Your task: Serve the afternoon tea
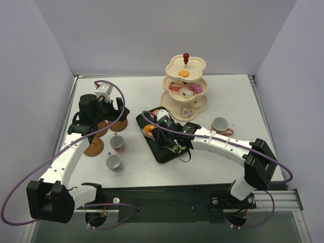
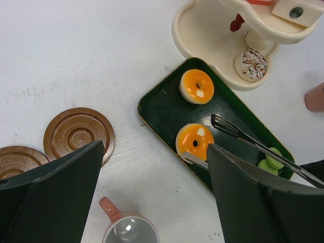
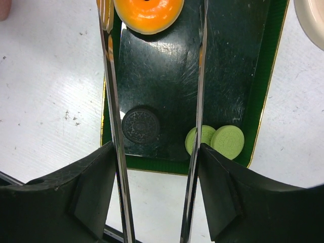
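Top external: right gripper (image 1: 161, 129) over tray (image 1: 160, 152), holding tongs (image 3: 112, 101).

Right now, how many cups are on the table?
3. One cup and a second cup stand left of the tray; a third cup, right of it. None looks hidden.

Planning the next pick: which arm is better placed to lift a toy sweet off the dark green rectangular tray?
Right, probably: the right gripper holds long metal tongs straddling an orange donut on that tray; the left gripper hangs open.
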Controlling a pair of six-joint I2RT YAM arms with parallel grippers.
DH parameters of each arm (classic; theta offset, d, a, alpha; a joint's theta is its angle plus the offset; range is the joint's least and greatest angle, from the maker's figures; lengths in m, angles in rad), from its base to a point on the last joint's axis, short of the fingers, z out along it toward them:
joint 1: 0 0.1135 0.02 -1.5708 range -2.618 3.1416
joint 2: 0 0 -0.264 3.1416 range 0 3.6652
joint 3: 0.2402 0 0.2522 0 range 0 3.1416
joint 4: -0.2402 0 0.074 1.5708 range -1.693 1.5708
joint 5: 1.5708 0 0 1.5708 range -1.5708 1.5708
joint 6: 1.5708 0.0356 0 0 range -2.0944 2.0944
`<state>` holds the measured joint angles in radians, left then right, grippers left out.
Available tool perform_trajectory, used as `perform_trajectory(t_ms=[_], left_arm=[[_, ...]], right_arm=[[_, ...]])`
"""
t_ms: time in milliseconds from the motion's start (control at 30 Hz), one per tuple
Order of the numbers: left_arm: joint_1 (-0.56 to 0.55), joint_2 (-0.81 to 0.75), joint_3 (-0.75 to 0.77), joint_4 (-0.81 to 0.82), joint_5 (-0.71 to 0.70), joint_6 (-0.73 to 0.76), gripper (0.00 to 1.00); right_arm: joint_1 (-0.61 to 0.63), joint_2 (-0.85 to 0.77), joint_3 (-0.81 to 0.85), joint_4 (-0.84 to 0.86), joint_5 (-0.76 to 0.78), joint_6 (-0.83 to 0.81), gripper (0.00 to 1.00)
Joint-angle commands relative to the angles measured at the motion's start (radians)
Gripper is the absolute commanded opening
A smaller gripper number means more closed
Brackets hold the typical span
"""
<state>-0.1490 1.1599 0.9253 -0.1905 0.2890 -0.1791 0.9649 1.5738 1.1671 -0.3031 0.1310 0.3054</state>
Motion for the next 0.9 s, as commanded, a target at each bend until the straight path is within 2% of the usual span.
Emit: perform_trajectory(t_ms=[0,333,467,600,733,867], left_arm=[[-0.001,0.001,0.032,0.034,0.009,0.0,0.94],[0.0,0.001,0.032,0.034,0.009,0.0,0.94],[-0.001,0.001,0.032,0.034,0.009,0.0,0.94],[-0.001,0.001,0.032,0.034,0.009,0.0,0.94],[-0.001,0.0,0.032,0.034,0.009,0.0,0.94],[0.0,-0.002,0.032,0.034,0.009,-0.002,0.94]], right_arm=[[0.012,0.014,0.046,-0.016,0.038,-0.014,0.58],[0.014,0.048,0.068,-0.031,0.051,-0.014,0.57],[0.014,0.06,0.082,-0.06,0.085,-0.009,0.54],[0.014,0.051,0.082,-0.067,0.091,-0.014,0.46],[0.014,0.02,0.083,-0.067,0.088,-0.022,0.34],[0.014,-0.041,0.086,-0.079,0.084,-0.029,0.29]])
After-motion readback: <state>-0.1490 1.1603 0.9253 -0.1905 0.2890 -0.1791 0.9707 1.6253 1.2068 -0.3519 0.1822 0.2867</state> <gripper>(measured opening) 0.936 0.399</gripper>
